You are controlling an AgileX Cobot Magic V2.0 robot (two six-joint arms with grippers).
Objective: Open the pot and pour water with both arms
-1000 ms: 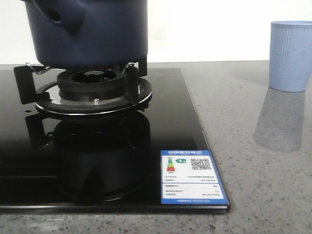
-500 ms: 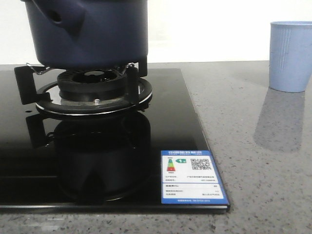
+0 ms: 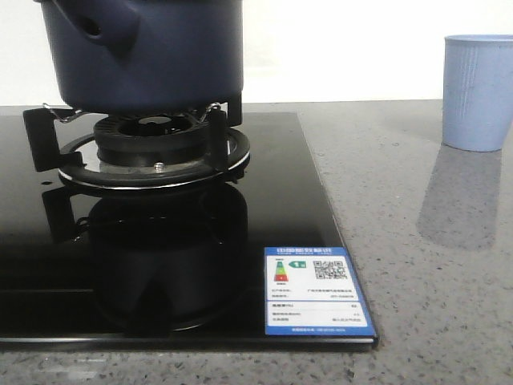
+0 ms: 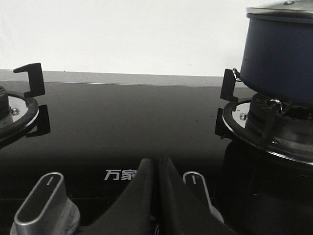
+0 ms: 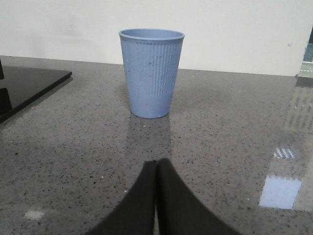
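The dark navy pot (image 3: 144, 52) stands on the burner grate (image 3: 152, 148) of the black glass hob, its stubby side handle (image 3: 104, 24) turned toward the camera. It also shows in the left wrist view (image 4: 281, 54), with a metal lid (image 4: 283, 11) on it. My left gripper (image 4: 156, 161) is shut and empty, low over the hob's front between two knobs, left of the pot. My right gripper (image 5: 156, 164) is shut and empty above the stone counter, facing the pale blue ribbed cup (image 5: 151, 71). Neither arm shows in the front view.
The cup (image 3: 478, 92) stands on the grey speckled counter right of the hob. A blue energy label (image 3: 317, 293) sits on the hob's front right corner. Two silver knobs (image 4: 44, 205) (image 4: 195, 183) flank my left gripper. A second burner (image 4: 14, 115) lies further left.
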